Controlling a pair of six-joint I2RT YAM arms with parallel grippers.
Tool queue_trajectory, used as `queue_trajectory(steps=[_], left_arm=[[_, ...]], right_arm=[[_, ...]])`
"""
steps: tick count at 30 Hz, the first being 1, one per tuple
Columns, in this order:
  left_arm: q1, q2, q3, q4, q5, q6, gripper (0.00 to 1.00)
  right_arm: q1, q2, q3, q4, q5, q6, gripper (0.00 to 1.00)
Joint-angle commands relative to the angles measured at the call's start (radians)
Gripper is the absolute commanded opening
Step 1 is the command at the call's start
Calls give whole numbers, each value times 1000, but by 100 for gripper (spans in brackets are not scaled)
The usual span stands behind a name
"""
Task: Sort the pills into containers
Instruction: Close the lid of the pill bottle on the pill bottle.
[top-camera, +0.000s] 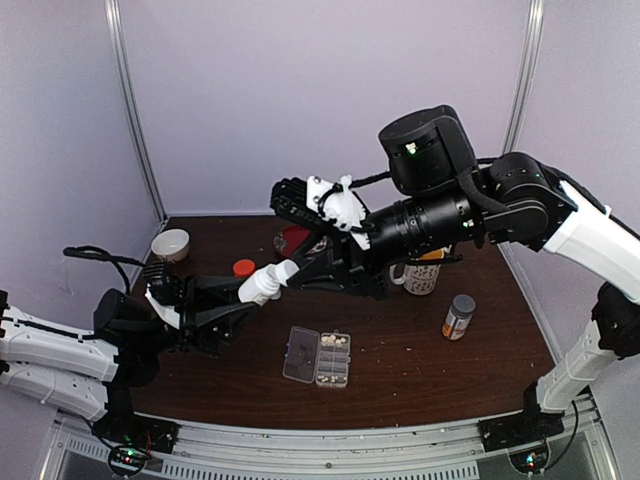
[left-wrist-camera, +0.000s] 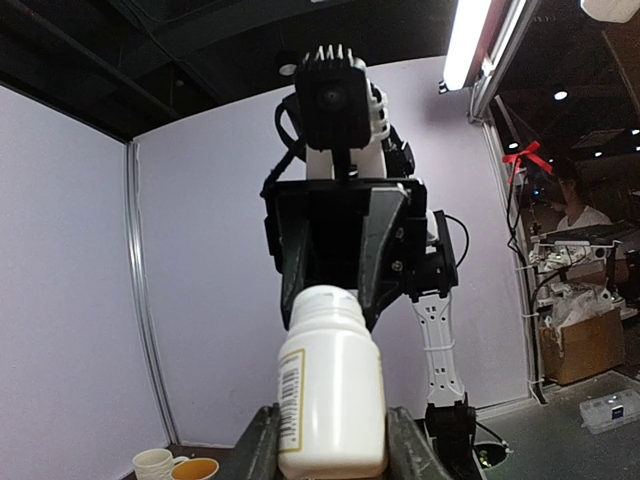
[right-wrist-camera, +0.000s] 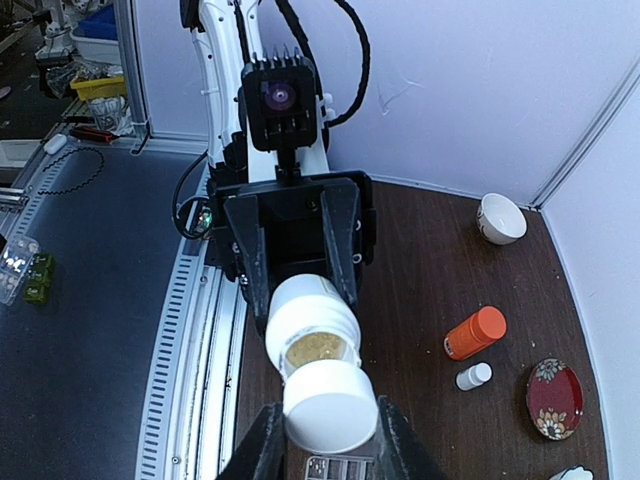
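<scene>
Within left gripper (left-wrist-camera: 330, 425), uncapped white bottle (left-wrist-camera: 332, 370)

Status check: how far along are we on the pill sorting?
Done: the white bottle is uncapped, and a few pills lie in the pill box. In hand: the left gripper grips the bottle, and the right gripper holds its cap. Left: sorting the bottle's contents into the box.

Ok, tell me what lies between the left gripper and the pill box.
Top view: only bare table between the left gripper, shut on the white bottle, and the pill box.
</scene>
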Motion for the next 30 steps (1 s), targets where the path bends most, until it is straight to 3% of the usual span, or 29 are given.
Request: queue_trajectory(steps=[1,14,17,20,23,30], left_arm=[[1,-5,12,29,3,-16,0],[1,-14,18,23,29,-46,0],[1,-22,30,-25,41,-75,0],[1,-26,101,-200,62,-116,0],[1,-20,181,-344,104,-147,0],[1,-9,182,-237,122,-257,0]], right_arm=[[22,38,34,19,22,-20,10],[42,90,100,-65,-22,-99,9],[42,113,112,-157,-57,-196,10],[44,133,102,-255,-111,-384,7],[47,114,55,-221,-54,-467,7],[49,-27,-182,93,-41,-579,12]])
